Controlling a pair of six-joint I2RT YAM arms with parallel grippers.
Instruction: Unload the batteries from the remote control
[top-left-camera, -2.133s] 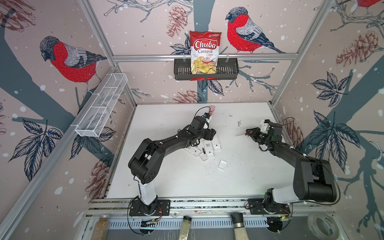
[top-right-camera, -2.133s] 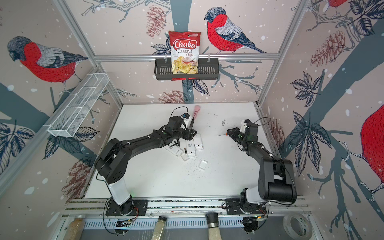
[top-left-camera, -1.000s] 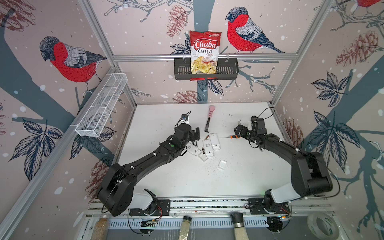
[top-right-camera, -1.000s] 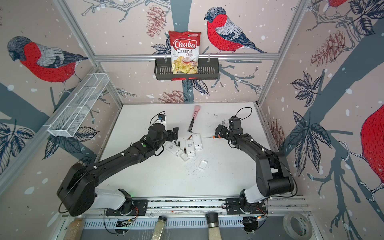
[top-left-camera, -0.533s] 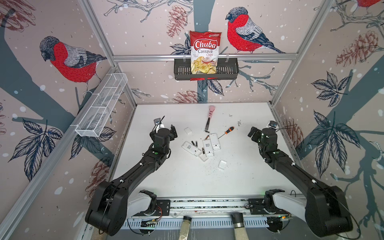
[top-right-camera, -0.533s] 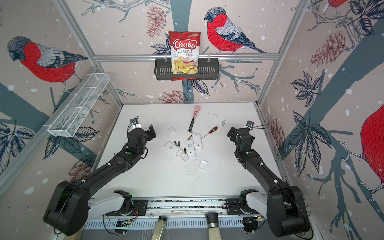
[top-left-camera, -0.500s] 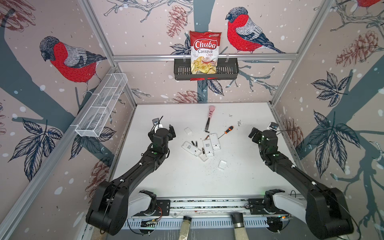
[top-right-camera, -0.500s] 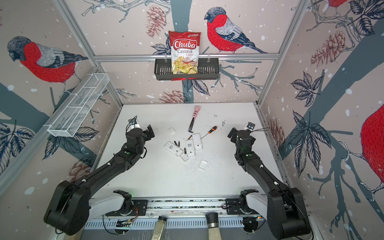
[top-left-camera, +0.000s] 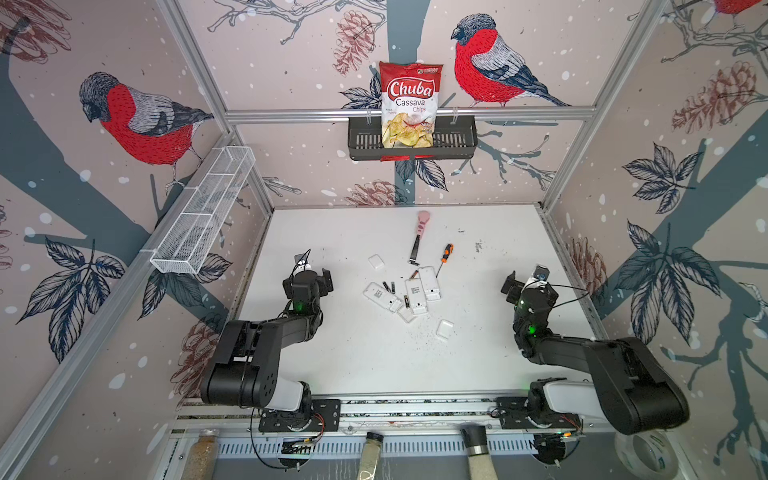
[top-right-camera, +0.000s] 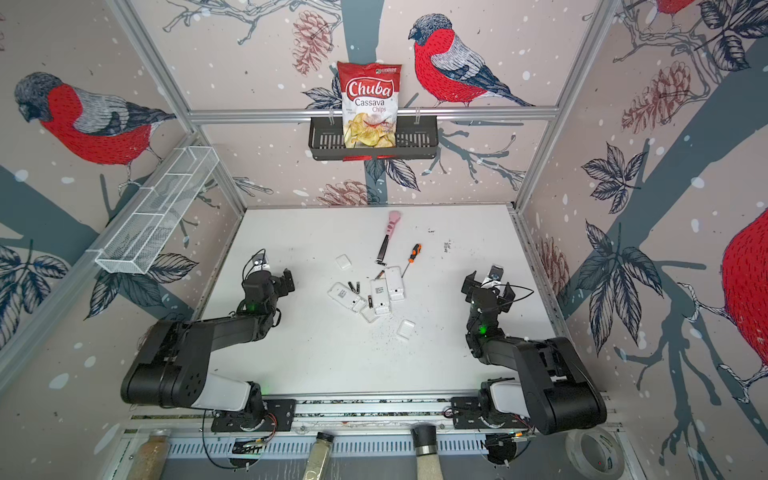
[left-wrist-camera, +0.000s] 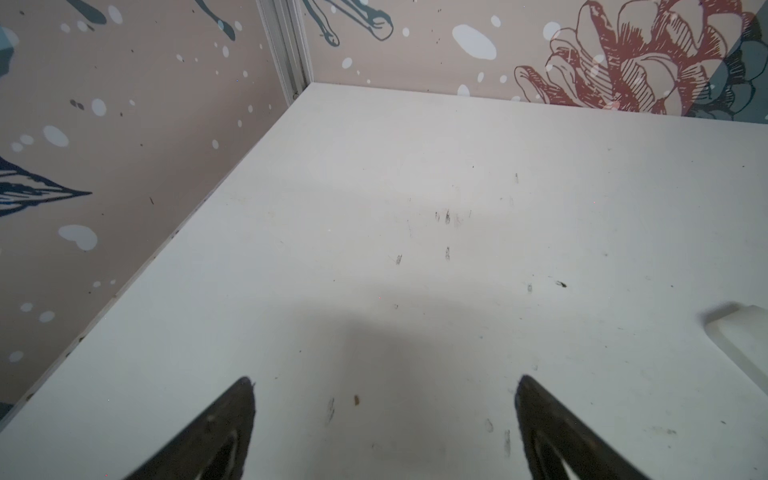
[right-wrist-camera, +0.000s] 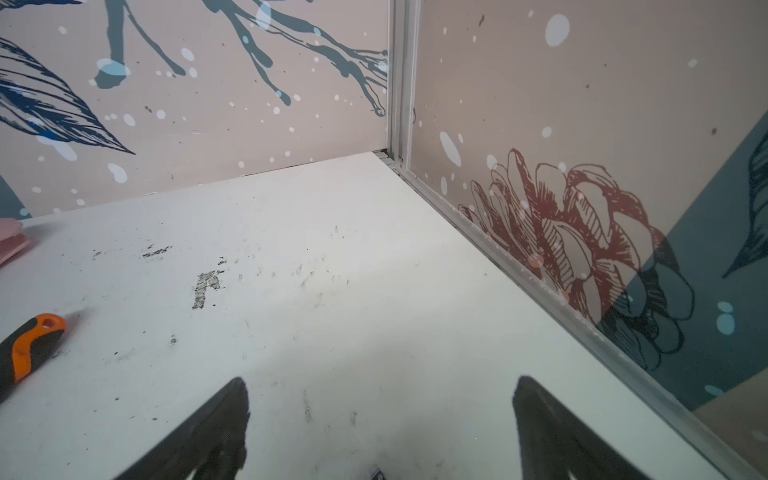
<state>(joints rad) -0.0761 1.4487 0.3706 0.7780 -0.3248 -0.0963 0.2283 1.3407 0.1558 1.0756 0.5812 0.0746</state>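
Note:
Three white remote controls (top-left-camera: 415, 296) lie back-up in a cluster mid-table, seen in both top views (top-right-camera: 380, 296). Small dark batteries (top-left-camera: 390, 286) lie loose between them, one more (top-left-camera: 406, 301) beside the middle remote. My left gripper (top-left-camera: 312, 272) hovers open and empty left of the cluster, over bare table in the left wrist view (left-wrist-camera: 384, 386). My right gripper (top-left-camera: 524, 277) stands open and empty well to the right, near the side wall (right-wrist-camera: 380, 386).
An orange-and-black screwdriver (top-left-camera: 445, 254) and a pink-handled tool (top-left-camera: 419, 232) lie behind the remotes. White battery covers (top-left-camera: 376, 262) (top-left-camera: 444, 330) are scattered around. The screwdriver handle (right-wrist-camera: 29, 345) shows in the right wrist view.
Both arms have drawn back from the remotes to their own sides. The right gripper let go of the screwdriver, which now lies on the table.

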